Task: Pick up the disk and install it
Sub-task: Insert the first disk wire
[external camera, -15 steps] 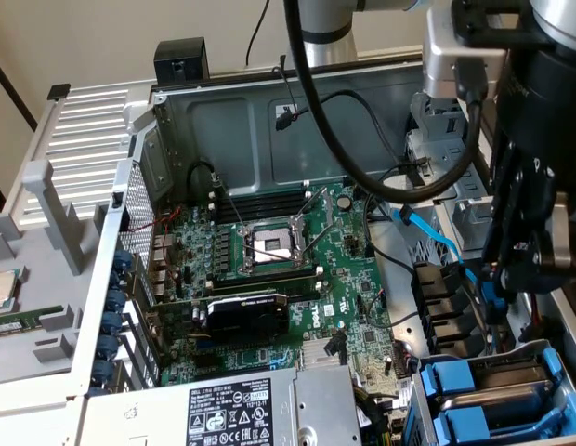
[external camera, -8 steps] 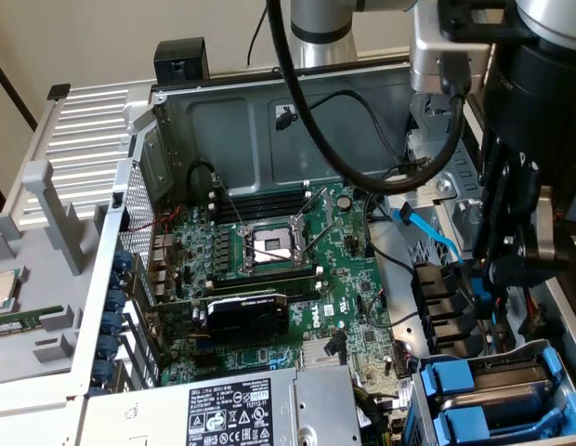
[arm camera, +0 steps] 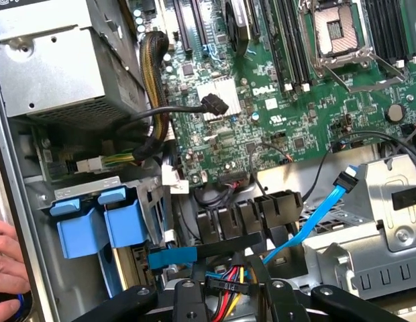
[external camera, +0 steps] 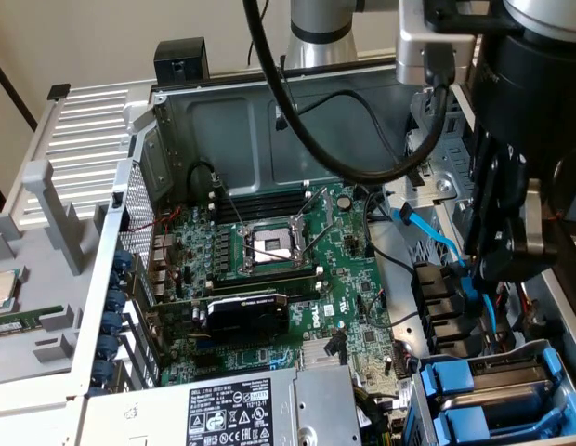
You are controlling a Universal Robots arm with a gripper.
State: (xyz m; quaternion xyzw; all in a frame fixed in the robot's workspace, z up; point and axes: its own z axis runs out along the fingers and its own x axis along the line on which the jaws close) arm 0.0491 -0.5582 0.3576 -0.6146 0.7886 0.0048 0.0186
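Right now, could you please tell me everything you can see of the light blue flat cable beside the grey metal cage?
The light blue cable is a thin, flat ribbon that looks plastic-sheathed. Its upper end carries a small black connector, which appears unplugged and rests against the grey metal cage. From there the cable runs on a slant across the cage, bending partway along. It then passes out of sight behind the row of black plastic housings.

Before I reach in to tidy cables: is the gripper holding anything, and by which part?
Cannot be told: the gripper is right at a connector with coloured wires; whether it is gripped is unclear.
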